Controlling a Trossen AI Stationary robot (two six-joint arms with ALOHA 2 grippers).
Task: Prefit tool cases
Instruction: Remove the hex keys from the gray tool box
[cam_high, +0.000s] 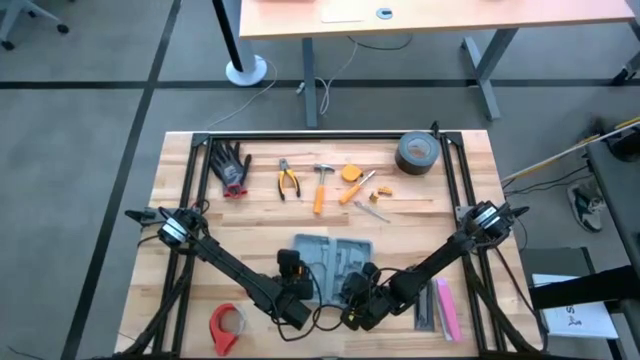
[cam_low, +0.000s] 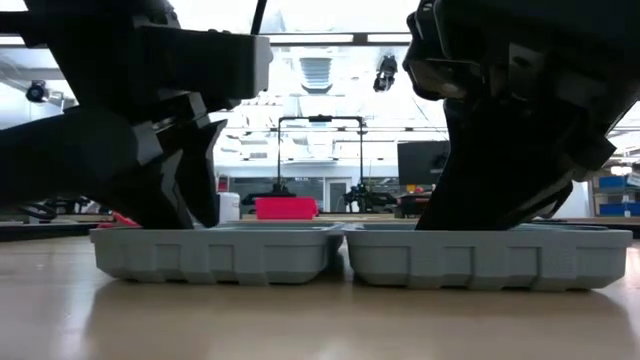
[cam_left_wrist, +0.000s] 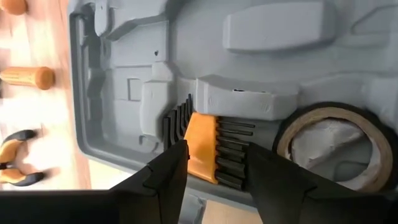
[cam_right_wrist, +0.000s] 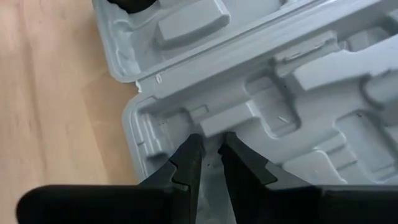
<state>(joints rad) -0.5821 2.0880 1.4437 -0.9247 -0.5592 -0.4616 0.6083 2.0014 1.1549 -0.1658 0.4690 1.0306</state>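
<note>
Case (cam_high: 333, 262), moulded grey plastic, lies open under both grippers. Left gripper (cam_left_wrist: 214, 168) fingers part open astride orange hex-key holder (cam_left_wrist: 202, 145); grip unclear. Right gripper (cam_right_wrist: 210, 163) nearly closed, empty, over tray slot.

You are looking at a robotics lab or workshop: a wooden desk (cam_high: 330, 215) framed in black metal rails stands on a smooth grey floor, hand tools laid out on it, with open-plan ceiling lights and equipment racks beyond.
</note>
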